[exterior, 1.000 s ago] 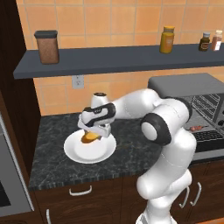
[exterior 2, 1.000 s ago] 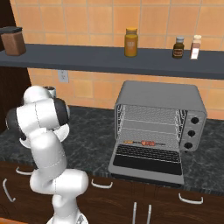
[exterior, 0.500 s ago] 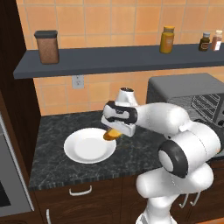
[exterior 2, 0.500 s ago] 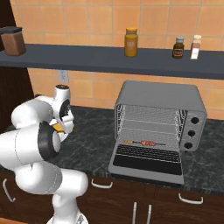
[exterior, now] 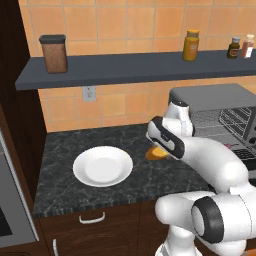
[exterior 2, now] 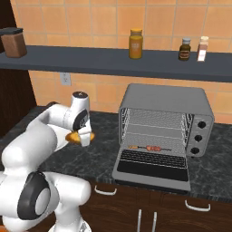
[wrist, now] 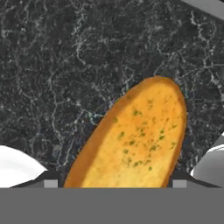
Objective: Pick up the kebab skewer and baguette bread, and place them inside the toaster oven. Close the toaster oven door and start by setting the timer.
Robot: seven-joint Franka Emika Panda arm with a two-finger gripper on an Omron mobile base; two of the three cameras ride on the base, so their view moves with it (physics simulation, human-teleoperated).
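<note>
The pincer [exterior 2: 82, 137] was clamped on the baguette bread [exterior 2: 79, 136], holding it in the air above the dark surface [exterior: 90, 185] — between the white plate [exterior: 102, 166] and the toaster oven [exterior 2: 165, 124]. In the hand view the loaf [wrist: 135, 140] ran lengthwise out from between the fingers, tilted, with only its near end held. The toaster oven door [exterior 2: 152, 165] lay folded down flat, and the kebab skewer [exterior 2: 147, 147] already sat on the wire rack inside.

The risks, as I judged them: with so much loaf beyond the fingers, a quick swing could twist it loose onto the surface. Going in, the free end might catch the oven's frame or a rack edge — or nudge the skewer. A low approach could also bump the open door.
</note>
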